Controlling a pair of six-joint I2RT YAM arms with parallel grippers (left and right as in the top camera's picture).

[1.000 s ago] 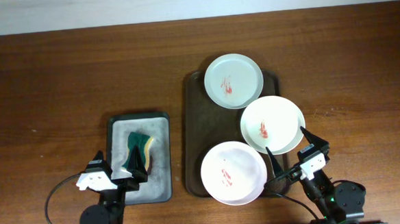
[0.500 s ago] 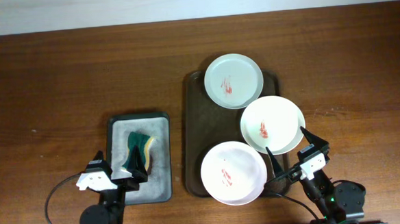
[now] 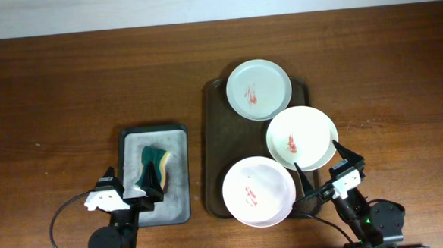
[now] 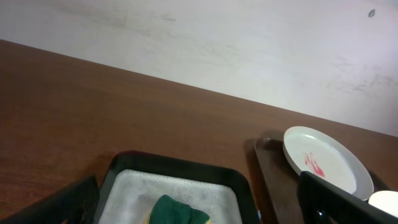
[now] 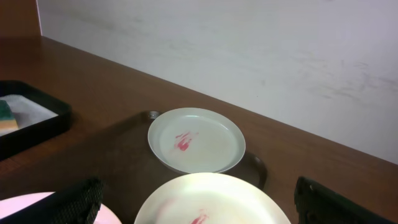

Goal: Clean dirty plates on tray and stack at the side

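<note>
Three plates with red smears sit on a dark brown tray (image 3: 216, 132): a pale green plate (image 3: 258, 89) at the far end, a white plate (image 3: 301, 138) at the right, a pinkish plate (image 3: 258, 191) at the near end. A green and yellow sponge (image 3: 155, 162) lies in a small black tray (image 3: 173, 134) of foam on the left. My left gripper (image 3: 128, 184) is open and empty at the near end of the sponge tray. My right gripper (image 3: 322, 168) is open and empty at the near edge of the white plate (image 5: 211, 202). The green plate (image 5: 196, 139) and sponge (image 4: 179, 210) show in the wrist views.
The table (image 3: 67, 79) is dark wood with a white wall along the far edge. Black cables (image 3: 59, 220) loop by the arm bases at the near edge.
</note>
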